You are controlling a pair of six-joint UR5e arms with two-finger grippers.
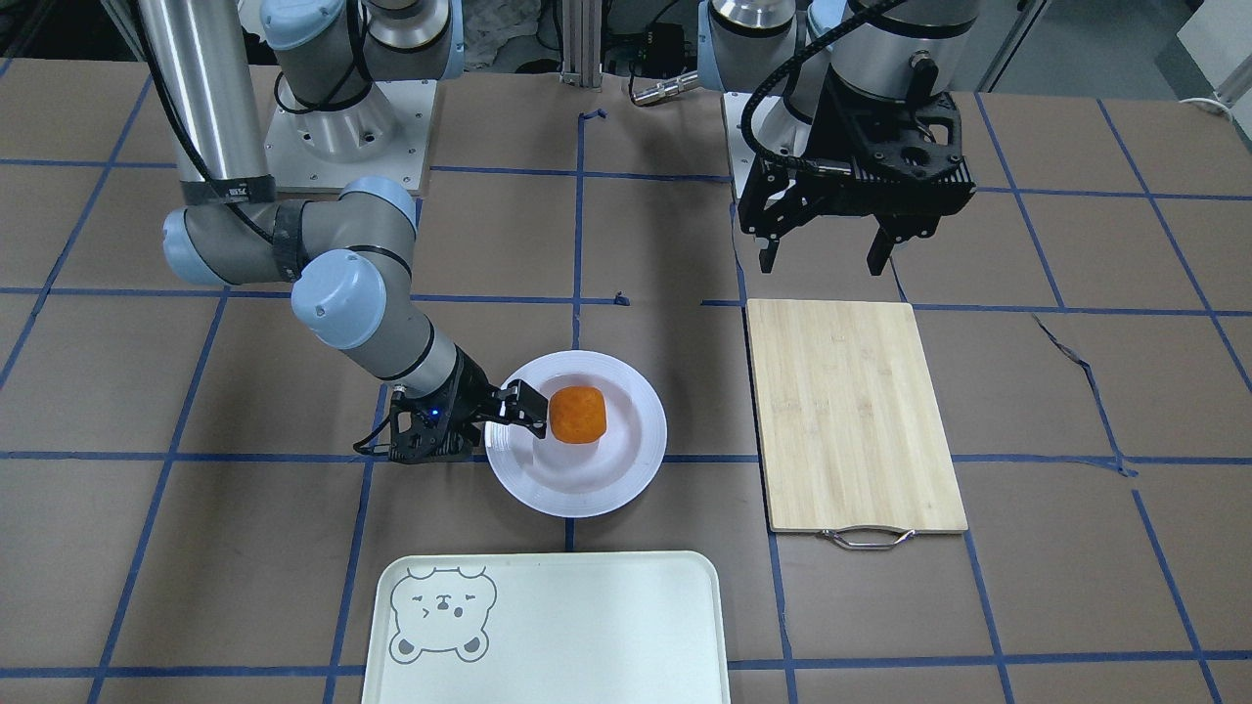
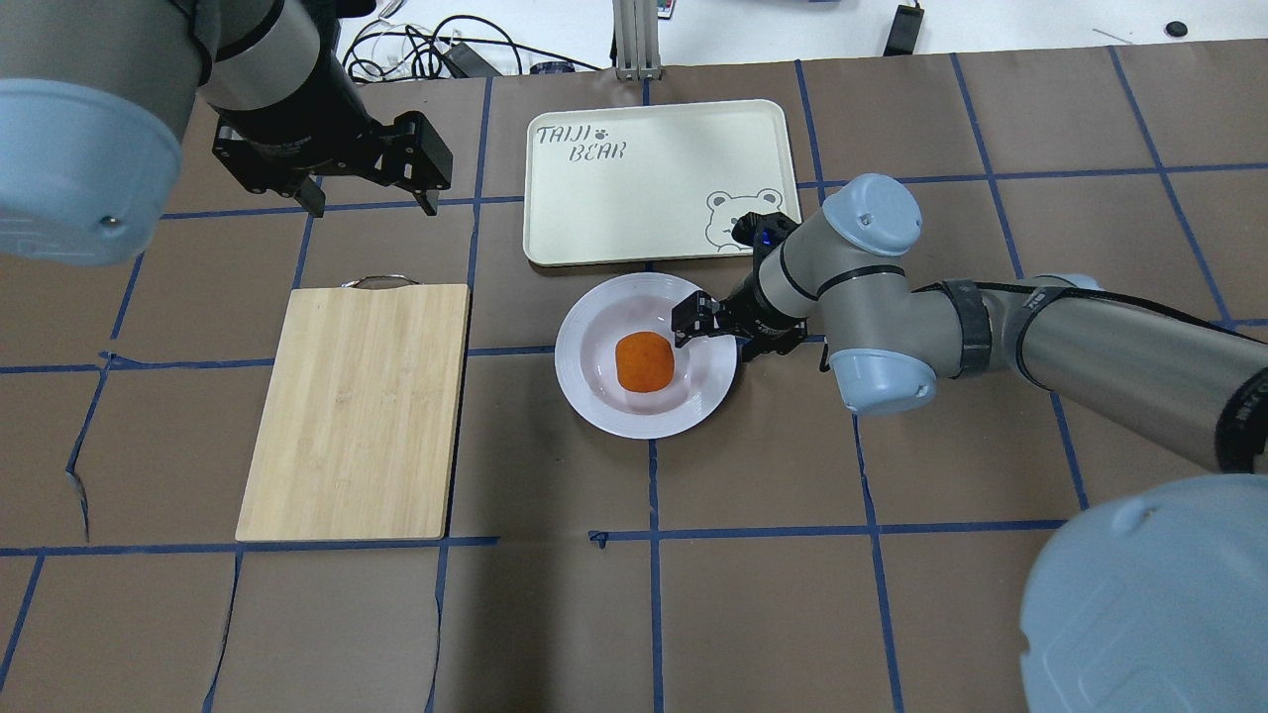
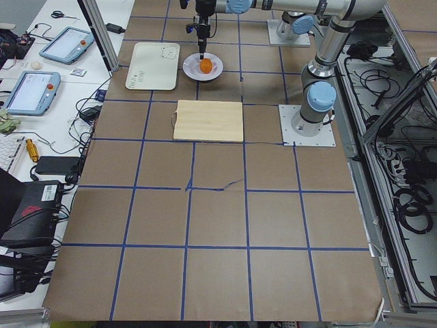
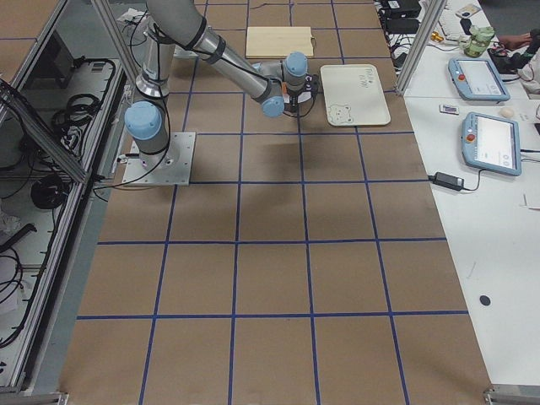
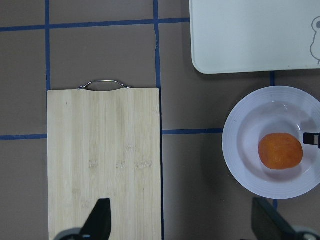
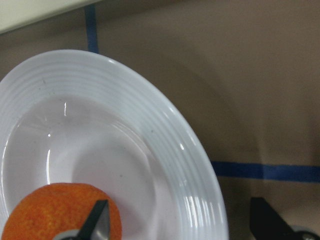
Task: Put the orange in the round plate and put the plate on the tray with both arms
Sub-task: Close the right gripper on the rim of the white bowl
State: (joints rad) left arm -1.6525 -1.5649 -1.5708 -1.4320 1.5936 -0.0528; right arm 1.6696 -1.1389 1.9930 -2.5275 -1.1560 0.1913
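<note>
The orange point(image 1: 577, 415) point(image 2: 644, 361) lies in the sunken middle of the round plate point(image 1: 641, 464) point(image 2: 594, 396), which rests on the table just in front of the tray point(image 1: 587, 626) point(image 2: 634, 178). My right gripper point(image 1: 516, 416) point(image 2: 708, 332) is low at the plate's edge and open. In the right wrist view one finger point(image 6: 97, 217) stands beside the orange point(image 6: 55, 212) inside the plate point(image 6: 165, 145), the other outside the rim. My left gripper point(image 1: 827, 259) point(image 2: 374, 203) hangs open and empty in the air, near the cutting board.
A wooden cutting board point(image 1: 851, 411) point(image 2: 357, 406) with a metal handle lies on my left side of the plate. The tray is bare, with a bear face point(image 1: 440, 611) in one corner. Brown paper with blue tape lines covers the table.
</note>
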